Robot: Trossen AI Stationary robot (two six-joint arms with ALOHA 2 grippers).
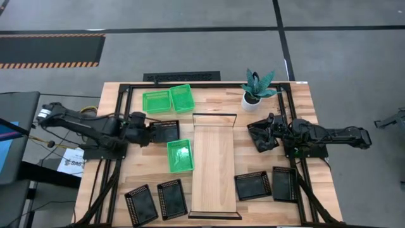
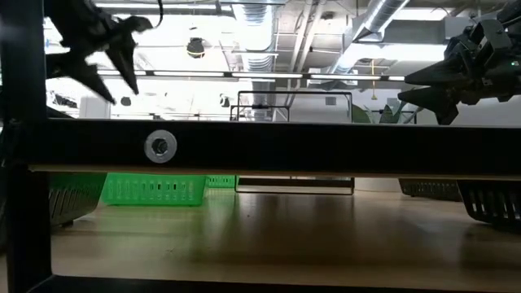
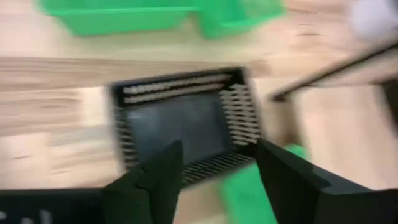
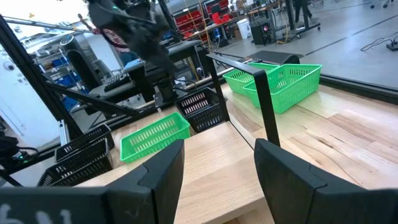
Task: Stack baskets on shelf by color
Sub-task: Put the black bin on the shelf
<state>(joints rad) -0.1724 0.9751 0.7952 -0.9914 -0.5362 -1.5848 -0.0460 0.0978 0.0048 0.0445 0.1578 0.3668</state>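
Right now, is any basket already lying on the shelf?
No, the high view shows the shelf bare; the green baskets and black baskets all lie on the table beside it.

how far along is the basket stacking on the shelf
Nothing looks done: the shelf is bare. In hand: the left pincer, fingers apart, is at a black basket. Left: three green baskets and the black ones sit on the table; the right pincer hangs open, empty.

The shelf (image 1: 213,161) runs down the middle of the table (image 1: 316,158) in the high view. Left of it lie six baskets (image 1: 180,155), four toward the upper centre and two at lower left. Right of the shelf sit two more at lower right, with a potted plant (image 1: 256,90) at upper right.
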